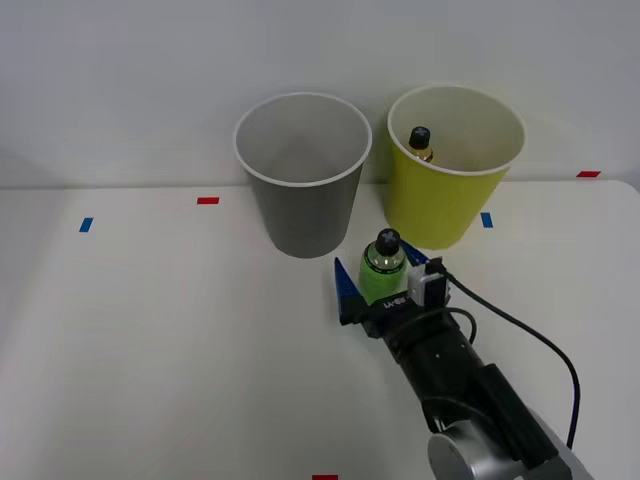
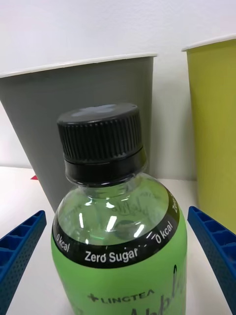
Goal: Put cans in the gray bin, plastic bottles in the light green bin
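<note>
Green bottle (image 2: 120, 231) upright between spread blue fingers (image 2: 19, 256); gray bin (image 2: 83, 123) behind.

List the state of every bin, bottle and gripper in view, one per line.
Tall round gray bin with white rim: upright, nothing visible inside.
Tall round yellow-green bin with white rim: upright, holds one bottle.
Amber-necked plastic bottle with black cap: inside the yellow-green bin, capped.
Bright green plastic bottle with black cap: upright, capped, between the blue fingers.
Right gripper: open, fingers flanking the green bottle without touching.

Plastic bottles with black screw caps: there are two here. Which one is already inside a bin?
The amber-necked plastic bottle, standing in the yellow-green bin. The bright green labelled bottle stands on the table between the right gripper's fingers.
</note>
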